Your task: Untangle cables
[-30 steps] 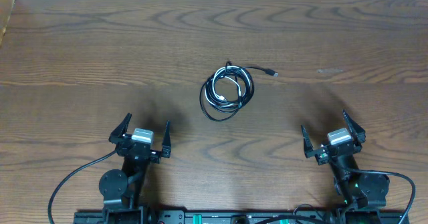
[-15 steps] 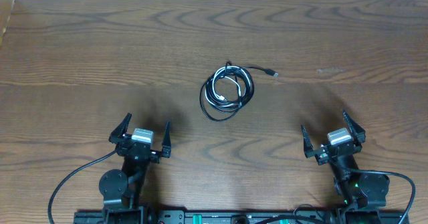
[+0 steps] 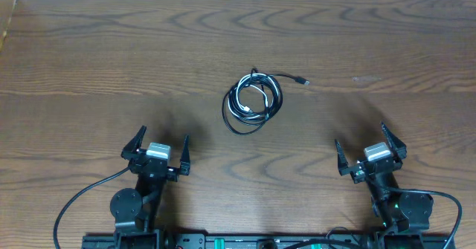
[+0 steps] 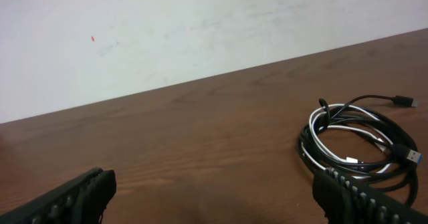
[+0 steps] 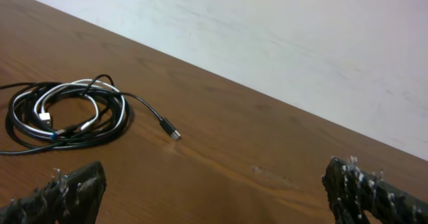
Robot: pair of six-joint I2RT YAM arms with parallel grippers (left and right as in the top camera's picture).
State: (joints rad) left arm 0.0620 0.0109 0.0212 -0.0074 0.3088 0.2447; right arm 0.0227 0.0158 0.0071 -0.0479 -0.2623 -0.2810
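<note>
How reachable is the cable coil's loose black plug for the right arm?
Probably yes: only bare table lies between the open right end effector and the plug, which sticks out toward that side.

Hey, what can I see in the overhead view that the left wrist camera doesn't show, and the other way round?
Only overhead: the right gripper, open, and the whole coil with its plug end trailing out. Only left wrist: a small red speck on the white wall. Both: the cables coiled on the wooden table, and the open left gripper.

Table [image 3: 89, 56] lies open all around the cables [image 3: 253, 99].
</note>
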